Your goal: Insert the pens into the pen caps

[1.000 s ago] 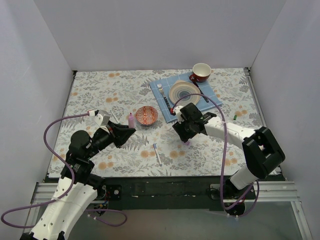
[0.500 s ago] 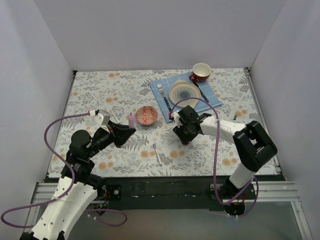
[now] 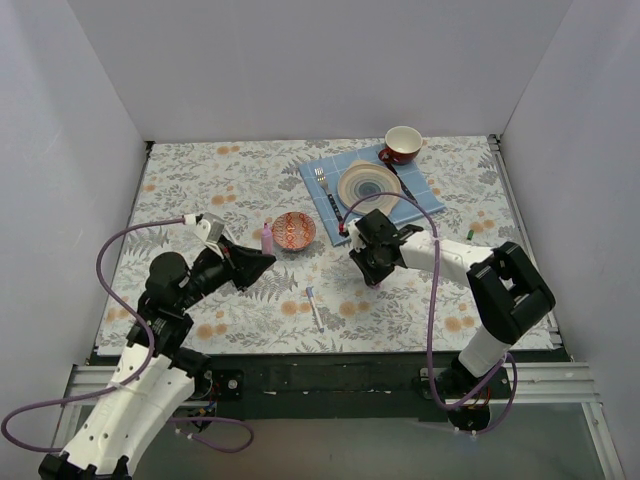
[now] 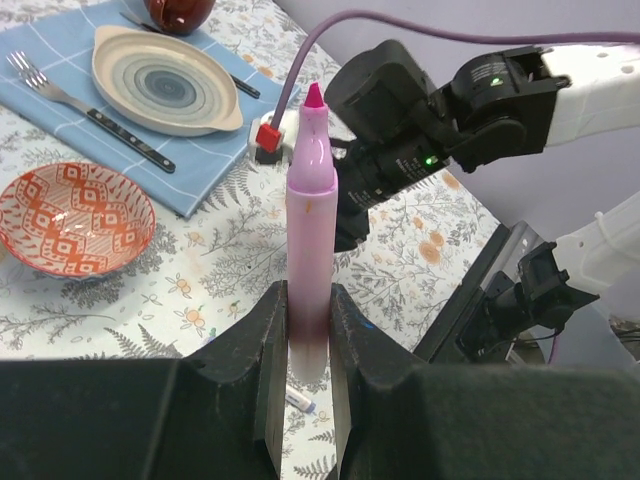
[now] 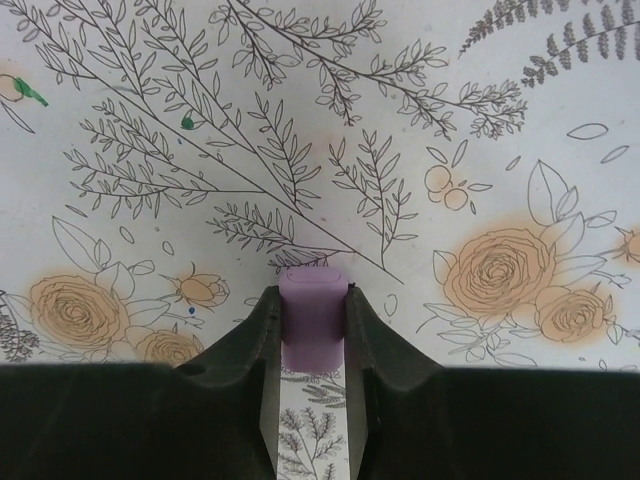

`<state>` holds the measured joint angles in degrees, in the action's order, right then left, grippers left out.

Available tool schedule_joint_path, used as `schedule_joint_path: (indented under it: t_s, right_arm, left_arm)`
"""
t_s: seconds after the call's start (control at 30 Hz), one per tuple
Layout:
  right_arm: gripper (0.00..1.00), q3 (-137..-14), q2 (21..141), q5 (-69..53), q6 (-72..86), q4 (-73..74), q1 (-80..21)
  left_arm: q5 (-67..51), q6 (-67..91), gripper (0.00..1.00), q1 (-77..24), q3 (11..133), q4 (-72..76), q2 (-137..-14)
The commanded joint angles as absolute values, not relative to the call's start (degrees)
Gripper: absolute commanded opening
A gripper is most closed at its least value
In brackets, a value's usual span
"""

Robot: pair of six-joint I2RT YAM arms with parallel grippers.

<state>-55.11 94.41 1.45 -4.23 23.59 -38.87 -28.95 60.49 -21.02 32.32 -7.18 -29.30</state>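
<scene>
My left gripper (image 3: 256, 263) (image 4: 303, 305) is shut on the pink pen (image 4: 310, 215). The pen stands upright in the jaws with its bare pink tip pointing up, and it shows in the top view (image 3: 267, 237) beside the bowl. My right gripper (image 3: 373, 272) (image 5: 313, 305) is shut on the pink-lilac pen cap (image 5: 313, 322), held just over the floral cloth. The blue-tipped pen (image 3: 314, 306) lies loose on the cloth between the arms and shows under the left jaws (image 4: 299, 402). The tiny green cap (image 3: 469, 232) lies at the right.
A small red patterned bowl (image 3: 293, 230) sits just right of the left gripper. A blue placemat (image 3: 322, 205) behind the right gripper bears a plate (image 3: 368, 186), a fork (image 3: 322, 182) and a dark-handled knife. A red cup (image 3: 403, 144) stands at the back.
My left arm has shifted slightly right with the pink pen. My right arm has lowered its gripper a little and closed it on the cap.
</scene>
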Motion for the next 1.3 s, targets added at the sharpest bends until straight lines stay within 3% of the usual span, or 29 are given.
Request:
schedule_joint_path:
  t_s: [0.0, 0.27, 0.7, 1.27]
  right_arm:
    - [0.01, -63.8, 88.6, 1.7, 1.6, 26.6, -39.0]
    - [0.01, -81.2, 85.1, -3.0, 23.6, 18.8, -41.1]
    - [0.01, -94.7, 92.6, 10.5, 33.7, 8.1, -55.5]
    - [0.01, -90.4, 91.8, 16.8, 30.1, 1.8, -62.0]
  left_arm:
    - [-27.9, 62.6, 0.0, -21.1, 32.0, -7.0, -32.4]
    - [-26.1, 58.2, 0.0, -21.1, 33.5, -10.0, -34.8]
    - [-25.1, 58.1, 0.0, -21.1, 33.0, -10.5, -33.1]
    - [-24.4, 58.3, 0.0, -21.1, 32.8, -10.5, -31.8]
